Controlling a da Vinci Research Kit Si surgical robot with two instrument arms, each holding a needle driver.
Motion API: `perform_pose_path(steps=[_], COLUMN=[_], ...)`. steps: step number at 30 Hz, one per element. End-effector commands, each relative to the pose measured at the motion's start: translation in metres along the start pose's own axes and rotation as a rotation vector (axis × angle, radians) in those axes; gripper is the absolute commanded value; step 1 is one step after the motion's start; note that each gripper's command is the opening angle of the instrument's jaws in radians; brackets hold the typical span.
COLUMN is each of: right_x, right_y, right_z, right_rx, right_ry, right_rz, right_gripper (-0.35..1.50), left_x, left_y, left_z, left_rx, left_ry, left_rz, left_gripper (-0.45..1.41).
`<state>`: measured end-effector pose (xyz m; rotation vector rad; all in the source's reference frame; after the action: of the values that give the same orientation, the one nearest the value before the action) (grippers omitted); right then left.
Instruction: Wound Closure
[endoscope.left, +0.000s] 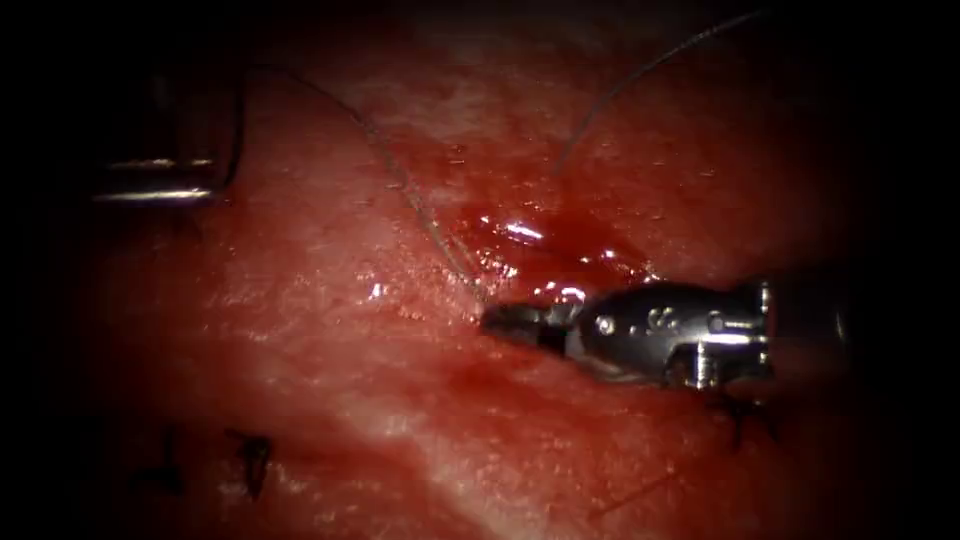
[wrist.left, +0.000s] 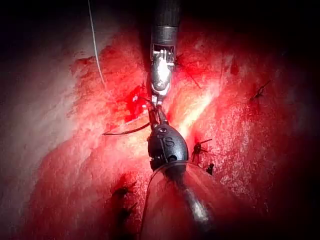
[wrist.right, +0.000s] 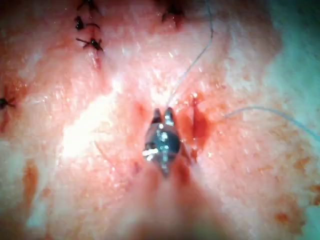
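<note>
Two tools work over the tissue (endoscope.left: 330, 330). The right hand (endoscope.left: 492, 318) comes in from the right, closed narrow on the thread (endoscope.left: 400, 180) right at the cut (wrist.right: 196, 125). The left hand (endoscope.left: 160, 180) sits dim and well apart at the far left. Two strands of thread cross the tissue: one runs down to the right hand, the other ends above the single pool of red fluid (endoscope.left: 520, 232). Three knotted stitches (endoscope.left: 255, 460) show. A dark curved sliver, the needle, is held in the left hand's tips.
</note>
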<state>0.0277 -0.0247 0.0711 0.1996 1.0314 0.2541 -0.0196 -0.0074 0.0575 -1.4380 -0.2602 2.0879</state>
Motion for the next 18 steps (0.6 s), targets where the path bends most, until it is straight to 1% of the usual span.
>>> perform_pose_path(steps=[1, 3, 5, 8, 13, 16, 18], right_x=[-0.0001, 0.0001, 0.0009, 0.0033, 0.0086, 0.0109, 0.0118], right_y=[-0.0008, -0.001, -0.0015, -0.0027, -0.0051, -0.0062, -0.0067], right_z=[0.0005, 0.0, -0.0005, -0.0014, -0.0032, -0.0039, -0.004], right_rx=[0.009, 0.018, 0.019, 0.036, 0.053, 0.061, 0.063], right_ry=[-0.005, -0.028, -0.035, -0.031, -0.012, 0.008, 0.012], right_rz=[0.007, 0.03, 0.05, 0.082, 0.107, 0.114, 0.116], right_gripper=[-0.35, -0.35, -0.35, -0.35, -0.35, -0.35, -0.35], left_x=[-0.0006, -0.0006, -0.0007, -0.001, -0.0022, -0.0027, -0.0027], left_y=[0.0005, 0.0005, 0.0005, 0.0001, -0.0002, -0.0002, -0.0002], left_z=[0.0005, 0.0006, 0.0006, 0.0009, 0.0013, 0.0015, 0.0014], left_rx=[-0.004, -0.003, -0.003, -0.002, 0.001, 0.003, 0.002], left_ry=[0.0, 0.003, 0.003, 0.006, 0.007, 0.008, 0.008], left_rz=[-0.003, -0.003, 0.003, 0.017, 0.038, 0.042, 0.042], left_gripper=[-0.45, -0.45, -0.45, -0.45, -0.45, -0.45, -0.45])
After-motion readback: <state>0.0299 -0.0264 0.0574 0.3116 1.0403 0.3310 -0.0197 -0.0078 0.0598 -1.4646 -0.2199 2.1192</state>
